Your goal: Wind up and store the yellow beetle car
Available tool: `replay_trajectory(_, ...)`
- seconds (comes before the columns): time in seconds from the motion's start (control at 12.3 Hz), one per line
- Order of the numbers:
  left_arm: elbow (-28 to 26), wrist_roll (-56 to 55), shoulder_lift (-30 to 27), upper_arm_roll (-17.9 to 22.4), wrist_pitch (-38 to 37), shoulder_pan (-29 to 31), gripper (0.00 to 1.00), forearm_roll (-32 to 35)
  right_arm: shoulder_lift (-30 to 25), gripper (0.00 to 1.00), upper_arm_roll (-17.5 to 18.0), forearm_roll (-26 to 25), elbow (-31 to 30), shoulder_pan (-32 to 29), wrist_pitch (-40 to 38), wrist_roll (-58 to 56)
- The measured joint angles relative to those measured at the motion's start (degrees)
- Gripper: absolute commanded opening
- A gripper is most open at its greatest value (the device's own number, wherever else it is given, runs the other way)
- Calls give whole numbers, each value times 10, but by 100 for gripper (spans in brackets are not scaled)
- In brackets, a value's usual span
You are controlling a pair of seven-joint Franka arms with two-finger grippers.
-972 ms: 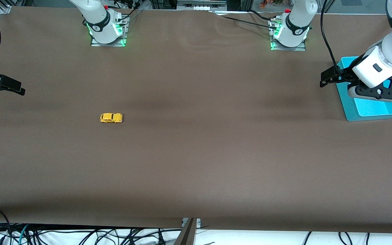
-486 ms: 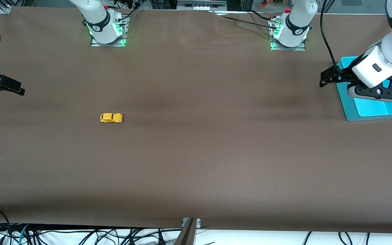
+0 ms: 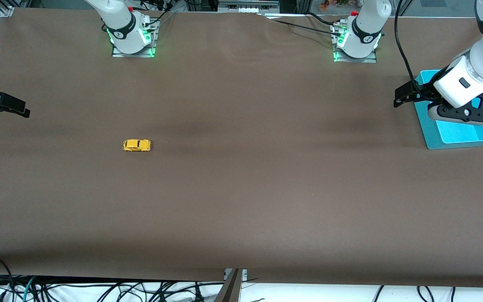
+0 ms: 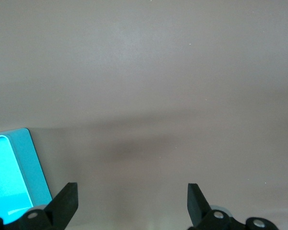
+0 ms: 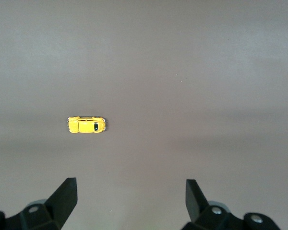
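Tray: a turquoise tray [image 3: 455,136], partly covered by the left hand [image 3: 403,97], fingers spread.
Car: the yellow beetle car [image 3: 136,145], rounded, upright on the table [image 3: 241,188], well apart from the tray.
Right hand [image 3: 17,109]: fingers spread, held above the table edge.

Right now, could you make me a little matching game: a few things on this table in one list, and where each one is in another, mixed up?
Things:
1. yellow beetle car
2. turquoise tray
3. left gripper
4. right gripper

Places:
A. at the left arm's end of the table
B. open, at the edge of the right arm's end
C. alone on the brown cloth, toward the right arm's end
D. open, beside the tray

Pairs: 1-C, 2-A, 3-D, 4-B
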Motion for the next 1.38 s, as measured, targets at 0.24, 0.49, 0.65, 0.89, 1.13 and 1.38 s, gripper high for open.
replay_trajectory(0.24,1,0,-2,-1,0,0,100,0,0,100,0,0,0,0,0,0)
replay_trajectory(0.49,2,0,-5,-1,0,0,100,0,1,100,4,0,0,1,0,0)
replay_trajectory(0.65,4,0,-5,-1,0,0,100,1,4,100,9,0,0,12,0,0)
replay_trajectory(0.89,6,0,-6,-1,0,0,100,5,13,100,12,0,-2,56,-1,0)
replay_trajectory(1.13,6,-4,-8,0,-2,0,100,6,31,100,14,0,-6,96,-22,0)
replay_trajectory(1.38,6,-6,-10,0,-8,1,100,6,66,100,15,1,-12,136,-45,-53)
